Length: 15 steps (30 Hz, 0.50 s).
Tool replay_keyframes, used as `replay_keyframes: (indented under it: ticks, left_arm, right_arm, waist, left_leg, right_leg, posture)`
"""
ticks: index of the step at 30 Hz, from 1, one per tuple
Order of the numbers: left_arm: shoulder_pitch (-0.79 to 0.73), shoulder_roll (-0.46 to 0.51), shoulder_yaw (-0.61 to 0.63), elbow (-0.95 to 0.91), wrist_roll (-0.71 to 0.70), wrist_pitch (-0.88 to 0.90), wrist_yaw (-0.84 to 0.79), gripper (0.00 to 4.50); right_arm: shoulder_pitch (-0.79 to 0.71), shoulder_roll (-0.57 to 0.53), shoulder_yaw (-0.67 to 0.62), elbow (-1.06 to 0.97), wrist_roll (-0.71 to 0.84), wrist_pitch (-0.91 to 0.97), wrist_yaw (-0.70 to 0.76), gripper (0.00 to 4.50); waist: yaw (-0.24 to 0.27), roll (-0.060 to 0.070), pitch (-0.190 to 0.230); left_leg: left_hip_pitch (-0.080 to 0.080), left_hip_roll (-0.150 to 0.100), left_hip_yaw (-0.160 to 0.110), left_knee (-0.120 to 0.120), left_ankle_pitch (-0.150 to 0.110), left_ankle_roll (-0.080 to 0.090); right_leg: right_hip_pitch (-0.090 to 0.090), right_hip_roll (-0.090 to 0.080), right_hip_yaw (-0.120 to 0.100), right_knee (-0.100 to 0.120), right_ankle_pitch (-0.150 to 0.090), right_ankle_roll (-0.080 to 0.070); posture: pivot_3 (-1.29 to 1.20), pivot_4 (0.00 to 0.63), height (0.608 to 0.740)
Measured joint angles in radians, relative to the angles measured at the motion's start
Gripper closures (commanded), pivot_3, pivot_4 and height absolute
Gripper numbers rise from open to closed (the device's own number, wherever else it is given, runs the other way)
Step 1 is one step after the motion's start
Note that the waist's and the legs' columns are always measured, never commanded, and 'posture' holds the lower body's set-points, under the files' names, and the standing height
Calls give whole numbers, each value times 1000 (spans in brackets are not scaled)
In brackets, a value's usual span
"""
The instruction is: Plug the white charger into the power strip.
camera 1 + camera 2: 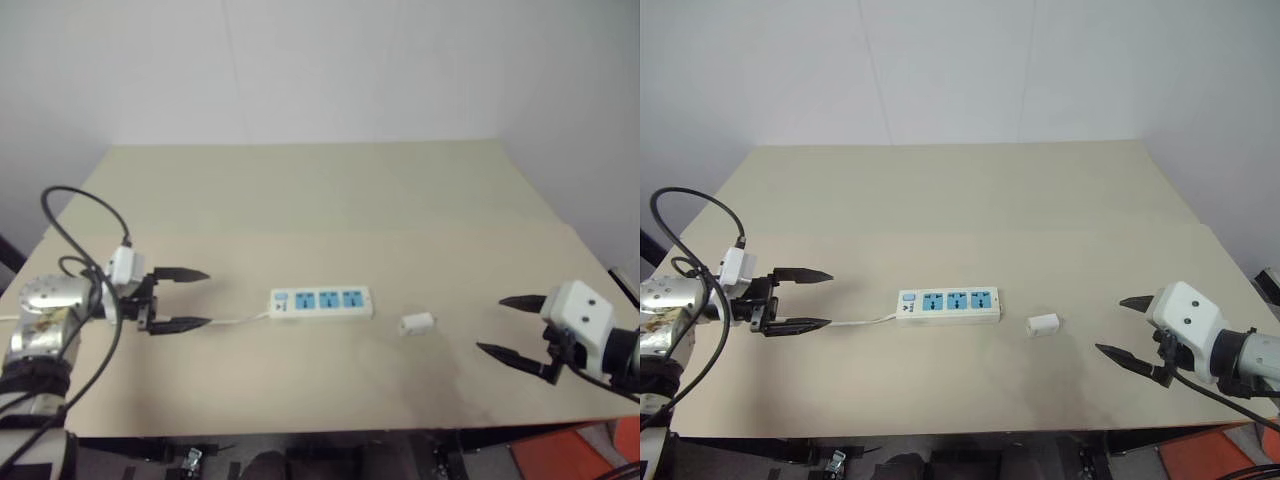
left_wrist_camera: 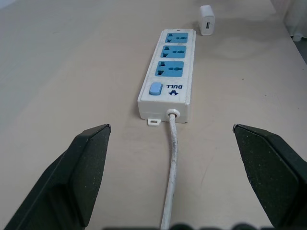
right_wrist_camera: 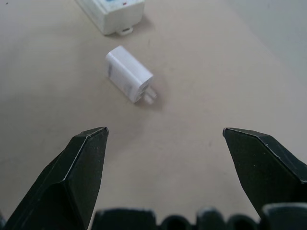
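Your small white rounded-cube charger (image 3: 128, 74) lay on its side on the flat beige tabletop (image 1: 320, 200), unplugged. Two short metal prongs stuck out of one end, pointing away from the strip, toward your right gripper. Its shell looked smooth and glossy with softened corners; from the left wrist view a small dark slot showed on the end facing the strip.

It sat just beside the far end of the long flat white plastic power strip (image 1: 321, 302), apart from it, not touching. The strip lay flat near the table's middle, running left to right. You could see three blue sockets in a row, all empty, then a small blue switch and a printed logo at the end nearest your left gripper. A thin white cable (image 2: 171, 163) left that switch end and ran toward the left gripper.

Your left gripper (image 1: 180, 298) hovered over the table at the left, its two black fingers spread wide, holding nothing, pointed along the cable toward the strip.

Your right gripper (image 1: 1124, 326) hovered at the right, fingers likewise wide apart and empty, aimed at the charger but well short of it.
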Motion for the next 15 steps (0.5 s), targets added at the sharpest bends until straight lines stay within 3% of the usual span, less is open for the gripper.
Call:
replay_keyframes:
  ticks: [15]
  left_arm:
    - [-72, -31, -50, 85, -2, -28, 0, 23]
  right_arm:
    - [31, 27, -37, -45, 5, 1, -13, 0]
  waist:
    - [1, 0, 0]
  left_leg:
    - [1, 0, 1, 0, 0, 0]
  right_leg:
    - [1, 0, 1, 1, 0, 0]
  posture:
    - [0, 150, 740]
